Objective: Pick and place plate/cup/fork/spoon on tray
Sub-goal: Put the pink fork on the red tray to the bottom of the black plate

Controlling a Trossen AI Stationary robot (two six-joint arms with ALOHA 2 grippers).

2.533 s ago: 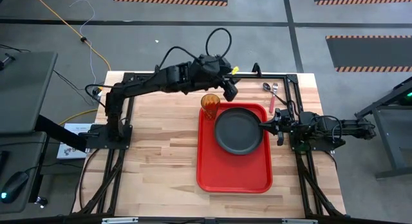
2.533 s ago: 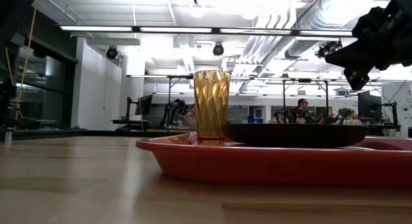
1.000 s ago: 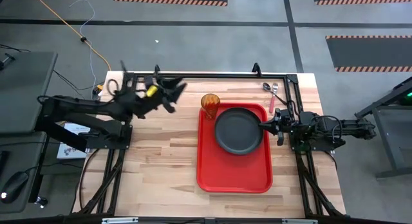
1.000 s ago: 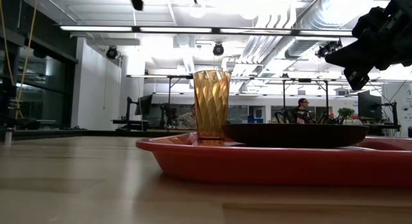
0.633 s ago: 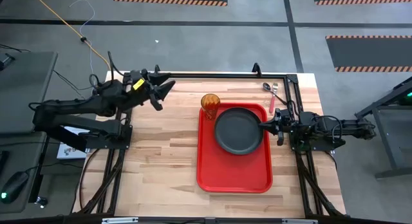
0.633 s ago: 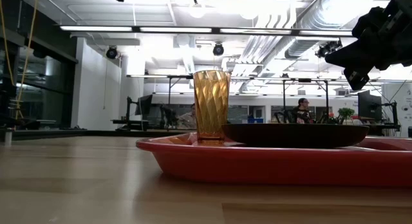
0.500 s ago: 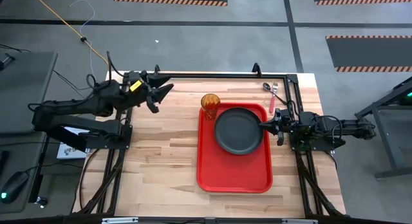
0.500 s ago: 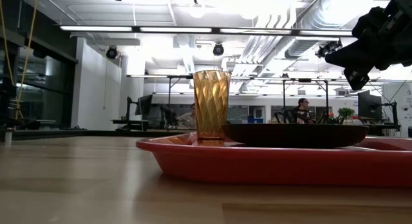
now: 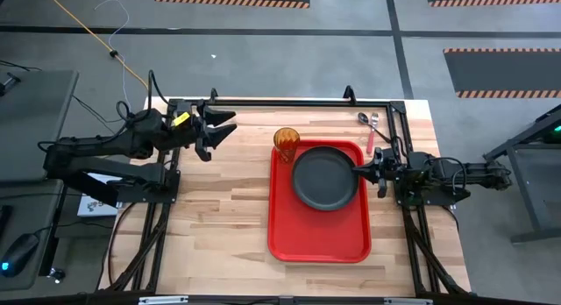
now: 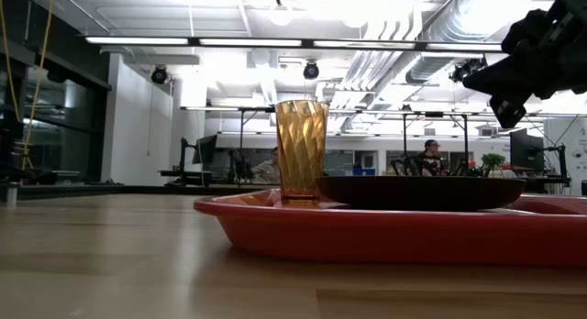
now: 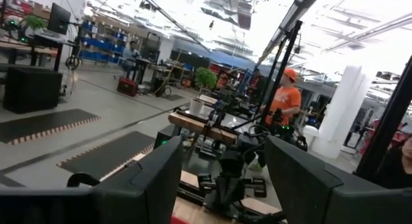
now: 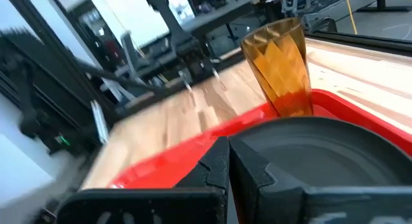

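The red tray (image 9: 316,235) lies on the right half of the table. The dark plate (image 9: 324,178) rests flat on the tray's far half, and the amber cup (image 9: 286,138) stands upright on its far left corner. The fork (image 9: 370,138) and spoon (image 9: 362,118) lie on the bare wood beyond the tray's far right corner. My right gripper (image 9: 356,171) is shut and hangs over the plate's right rim; the low view shows it well above the plate (image 10: 417,191). My left gripper (image 9: 215,130) is open and holds nothing, raised near the table's far left corner.
A black metal frame (image 9: 289,102) runs along the table's far edge and down both sides by the arm bases. Bare wood (image 9: 219,217) lies left of the tray and along the near edge. People and workbenches show in the room beyond.
My left gripper has pulled back toward the table's left edge and risen, tipping up to about level, then has held still. It has stayed open. The cup, plate and my right gripper have kept their places.
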